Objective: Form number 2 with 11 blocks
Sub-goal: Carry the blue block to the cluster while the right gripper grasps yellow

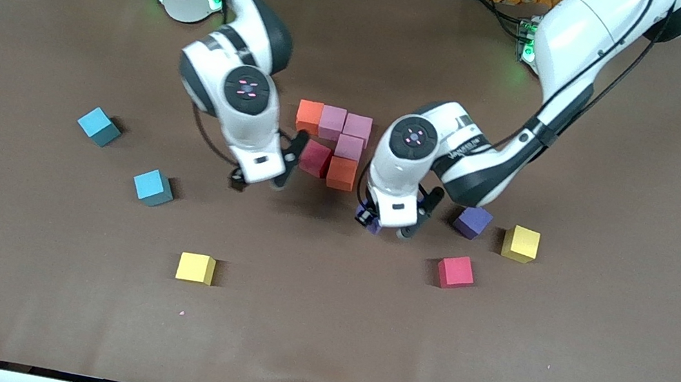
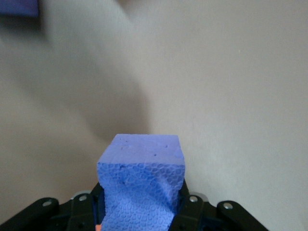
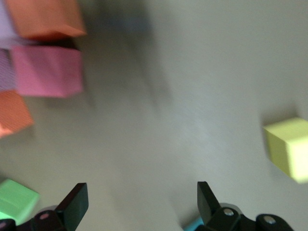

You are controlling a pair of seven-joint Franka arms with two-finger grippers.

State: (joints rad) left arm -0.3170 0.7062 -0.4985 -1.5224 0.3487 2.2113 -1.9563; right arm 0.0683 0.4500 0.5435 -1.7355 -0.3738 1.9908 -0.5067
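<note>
A cluster of blocks lies mid-table: an orange (image 1: pixel 309 115) and two pink ones (image 1: pixel 332 122) (image 1: pixel 357 126) in a row, then a pink (image 1: pixel 349 147), a red (image 1: pixel 315 158) and an orange block (image 1: pixel 341 172). My left gripper (image 1: pixel 387 226) is over the table beside the cluster and shut on a purple block (image 2: pixel 142 183). My right gripper (image 1: pixel 260 180) hangs open and empty (image 3: pixel 140 192) by the red block. Loose blocks are a purple (image 1: pixel 472 221), a yellow (image 1: pixel 521 244), a red (image 1: pixel 456 271), another yellow (image 1: pixel 195 268) and two light blue (image 1: pixel 98 126) (image 1: pixel 152 187).
The brown table mat (image 1: pixel 491 371) has bare room along the edge nearest the front camera. In the right wrist view a green cube (image 3: pixel 17 199) lies close to one of the gripper's fingers, and a yellow block (image 3: pixel 288 147) lies farther off.
</note>
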